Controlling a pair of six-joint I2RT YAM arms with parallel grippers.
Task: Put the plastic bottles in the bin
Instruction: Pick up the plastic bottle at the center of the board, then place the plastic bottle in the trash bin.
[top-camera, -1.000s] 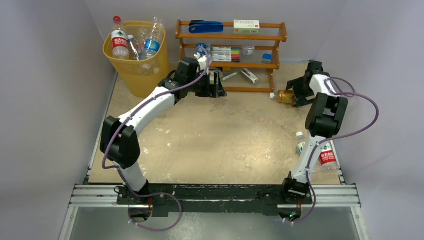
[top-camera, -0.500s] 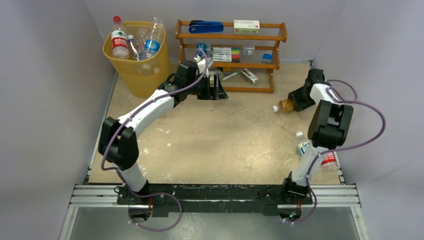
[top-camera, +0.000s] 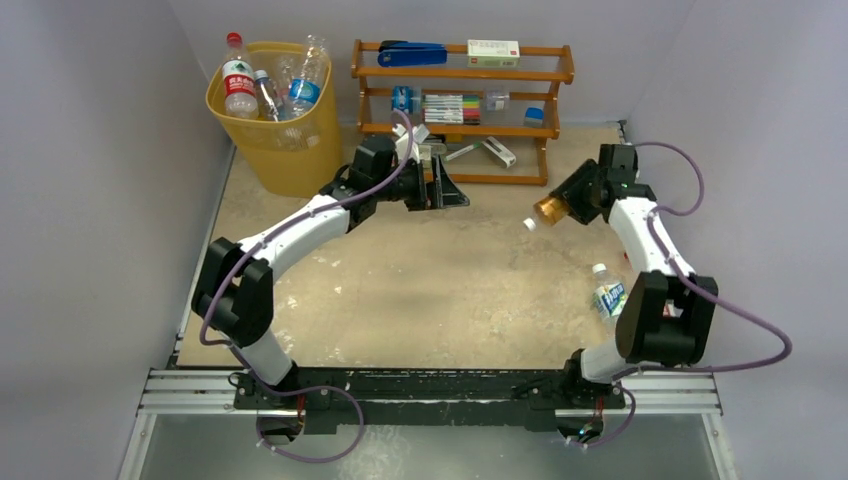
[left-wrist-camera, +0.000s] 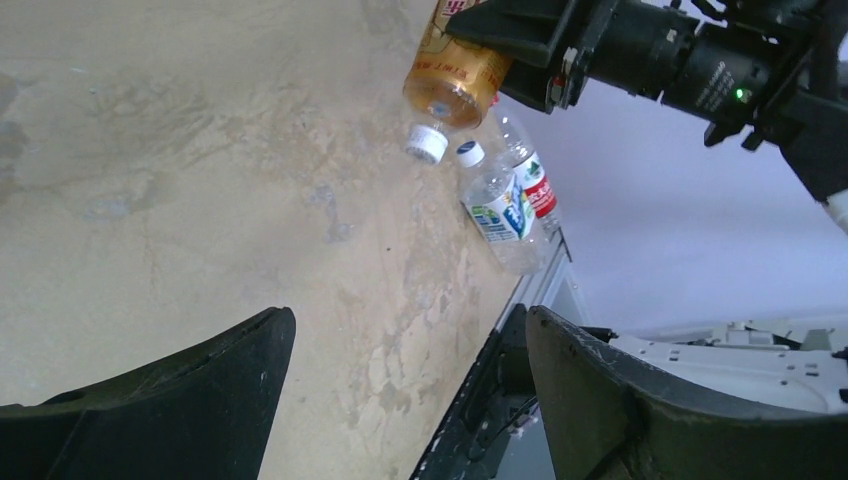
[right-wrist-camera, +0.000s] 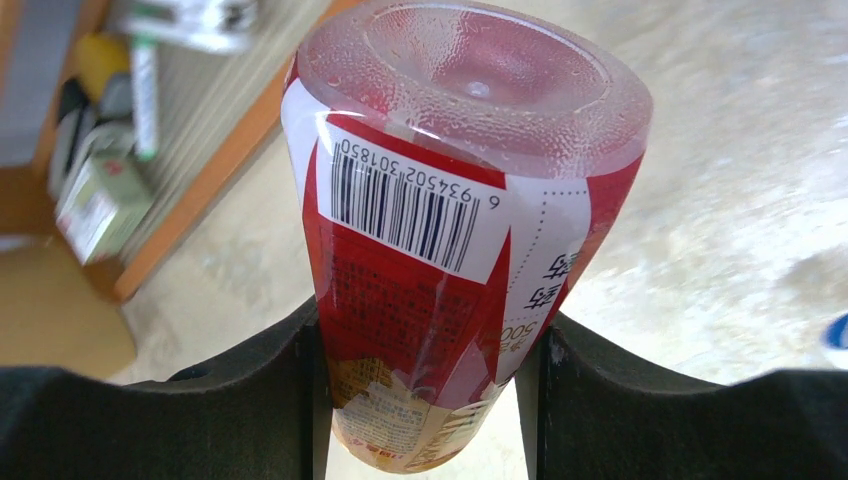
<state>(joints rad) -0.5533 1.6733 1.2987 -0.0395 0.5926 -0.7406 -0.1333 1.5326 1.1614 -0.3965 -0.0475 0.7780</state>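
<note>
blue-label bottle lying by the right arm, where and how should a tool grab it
Probably its labelled middle, from above, jaws across the body: the blue-label bottle lies flat on the table, and a red-label bottle lies close beside it.

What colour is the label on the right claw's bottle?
Red label, clearest in the right wrist view.

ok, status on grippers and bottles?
Right gripper shut on orange bottle, cap down. Left gripper open, empty; its arm sits between bottle and bin. Two more bottles on table.
</note>
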